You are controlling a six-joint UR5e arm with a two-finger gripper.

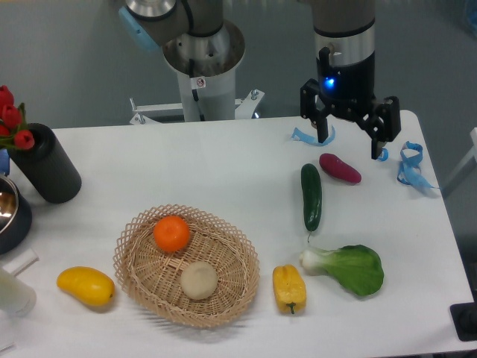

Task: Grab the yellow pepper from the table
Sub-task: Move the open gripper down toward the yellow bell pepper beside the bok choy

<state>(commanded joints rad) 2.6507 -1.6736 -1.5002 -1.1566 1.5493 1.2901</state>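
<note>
Desk: white desk (223, 164) with rounded corners fills most of our view, with a grey floor behind it and the arm's pedestal at the far edge.
Pincer: we see the pincer (350, 145) hanging above the far right part of the desk, its two black fingers spread apart and holding nothing, a blue light glowing on the body above them.
Yellow pepper: we find the yellow pepper (288, 288) lying on the desk near the front edge, right of centre, green stem towards the front, well apart from the pincer.
Basket: a woven wicker basket (141, 280) sits just left of the pepper; inside it lie an orange (172, 233) and a pale round fruit (199, 280).
Bok choy: a bok choy (349, 267) lies just right of the pepper, white stalk pointing towards it.
Cucumber: a dark green cucumber (311, 196) lies lengthwise between the pepper and the pincer.
Purple vegetable: a purple vegetable (340, 168) lies just below the pincer's fingers.
Mango: a smooth yellow mango (86, 286) lies near the front left corner.
Left edge: a black cylinder (46, 164) with red tulips (10, 119) stands here, beside a metal bowl (9, 209).
Far right edge: blue ribbon loops (411, 165) lie on the desk.
</note>
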